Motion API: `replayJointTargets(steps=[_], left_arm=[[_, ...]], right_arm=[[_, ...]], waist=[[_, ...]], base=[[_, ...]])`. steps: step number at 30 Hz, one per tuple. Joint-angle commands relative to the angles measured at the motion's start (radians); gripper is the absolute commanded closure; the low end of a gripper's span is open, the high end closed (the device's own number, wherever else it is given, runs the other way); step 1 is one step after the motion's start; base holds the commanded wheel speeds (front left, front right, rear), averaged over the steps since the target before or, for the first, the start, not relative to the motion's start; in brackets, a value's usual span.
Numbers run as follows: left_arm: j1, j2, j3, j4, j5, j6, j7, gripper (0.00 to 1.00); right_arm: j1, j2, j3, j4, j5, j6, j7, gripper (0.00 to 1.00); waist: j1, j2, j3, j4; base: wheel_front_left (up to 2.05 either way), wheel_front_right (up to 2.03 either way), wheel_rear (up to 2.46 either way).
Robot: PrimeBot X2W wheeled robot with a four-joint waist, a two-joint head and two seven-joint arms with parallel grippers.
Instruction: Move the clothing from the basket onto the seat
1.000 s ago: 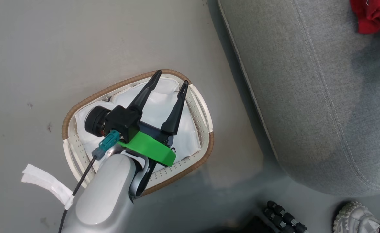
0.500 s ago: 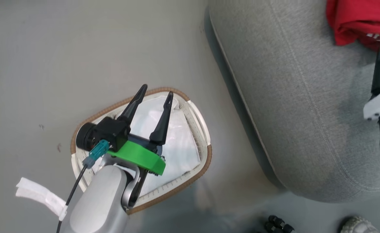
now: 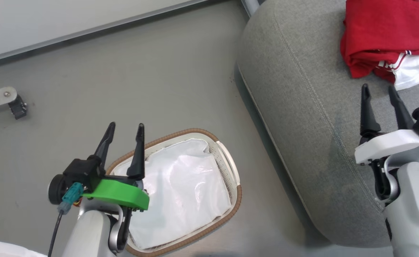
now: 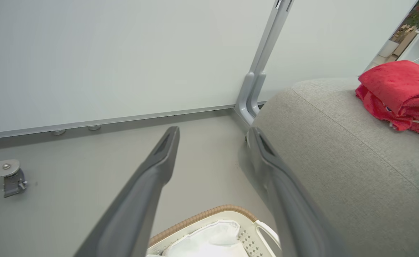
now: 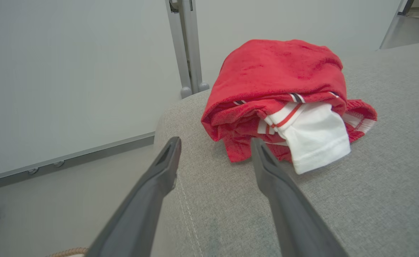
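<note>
The red clothing [image 3: 384, 39] with white trim lies bunched on the grey seat [image 3: 302, 117] at the upper right; it also shows as clothing [image 5: 284, 96] and clothing [image 4: 402, 92]. My right gripper [image 3: 378, 89] hovers open just short of it, with nothing between its fingers. The basket [image 3: 231, 171] sits on the floor left of the seat, and inside it lies a white liner sheet [image 3: 184, 196]. My left gripper [image 3: 125, 126] stands open and empty above the basket's left rim. In the left wrist view the basket [image 4: 209, 217] lies under the fingers.
A wall base rail [image 3: 88, 32] crosses the top left, and a grey metal post [image 4: 263, 64] rises by the seat's corner. A metal foot with a caster [image 3: 13, 103] stands on the floor at the left. White padding [image 3: 2, 250] shows at the bottom left.
The head camera has swung up. My right gripper opened, let go of the clothing and drew back from it. The left gripper moved from over the basket's middle to its left rim.
</note>
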Motion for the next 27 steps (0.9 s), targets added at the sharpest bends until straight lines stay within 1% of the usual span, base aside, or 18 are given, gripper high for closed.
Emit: replayJointTargets(steps=[1,6,12,19,23,27], left_arm=[[0.026,-0.002,0.028,0.001,0.018,0.004,-0.001,0.0],[0.058,-0.011,0.112,0.004,0.043,0.003,-0.001,0.0],[0.085,-0.012,0.174,0.027,0.042,0.013,-0.001,0.0],[0.125,-0.012,0.218,0.025,0.037,0.027,-0.001,0.0],[0.158,-0.012,0.228,0.008,0.056,0.027,-0.001,0.0],[0.202,-0.012,0.242,0.004,0.048,0.031,-0.001,0.0]], right_arm=[[0.025,0.017,0.01,-0.01,0.01,-0.001,0.0,0.0],[0.038,0.078,0.05,-0.035,0.021,-0.001,0.0,0.0],[0.048,0.109,0.104,-0.026,0.012,-0.001,0.0,0.0],[0.079,0.118,0.148,-0.017,-0.013,-0.001,0.0,0.0],[0.116,0.119,0.141,-0.01,-0.013,-0.001,0.0,0.0],[0.15,0.12,0.142,0.004,-0.012,-0.001,0.0,0.0]], waist=[[0.0001,-0.0001,-0.06,0.063],[0.0001,-0.0001,-0.093,0.121],[0.0001,-0.0001,-0.123,0.171],[0.0001,-0.0001,-0.161,0.202],[0.0001,-0.0001,-0.187,0.206],[0.0001,-0.0001,-0.213,0.203]], base=[[0.0,0.0,0.0],[0.0,0.0,0.0],[0.0,0.0,0.0],[0.0,0.0,0.0],[0.0,0.0,0.0],[0.0,0.0,0.0]])
